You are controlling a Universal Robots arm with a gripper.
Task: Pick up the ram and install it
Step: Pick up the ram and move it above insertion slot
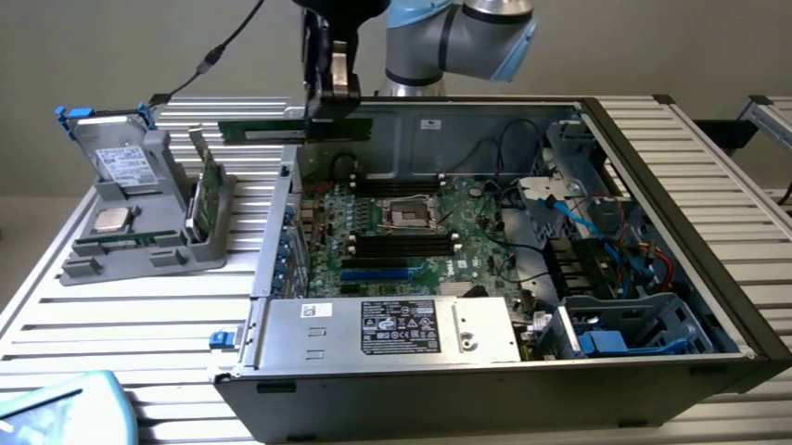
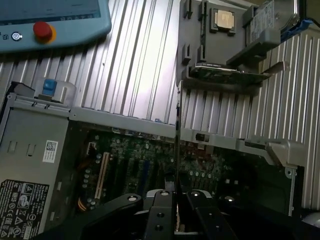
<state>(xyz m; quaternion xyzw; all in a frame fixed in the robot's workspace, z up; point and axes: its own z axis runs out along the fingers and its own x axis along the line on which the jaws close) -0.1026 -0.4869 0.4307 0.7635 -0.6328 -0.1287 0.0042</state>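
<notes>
exterior high, wrist downward; both see motherboard (image 1: 409, 236)

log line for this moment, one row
gripper: shut on ram | ram: held level, over case rim | install: not done

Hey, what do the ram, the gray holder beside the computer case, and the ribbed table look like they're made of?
The ram is a matte green circuit board, likely fibreglass laminate, with a pale strip along its face. The holder is flat gray with moulded slots, probably plastic. The table is silvery, ribbed and softly reflective, likely aluminium.
</notes>
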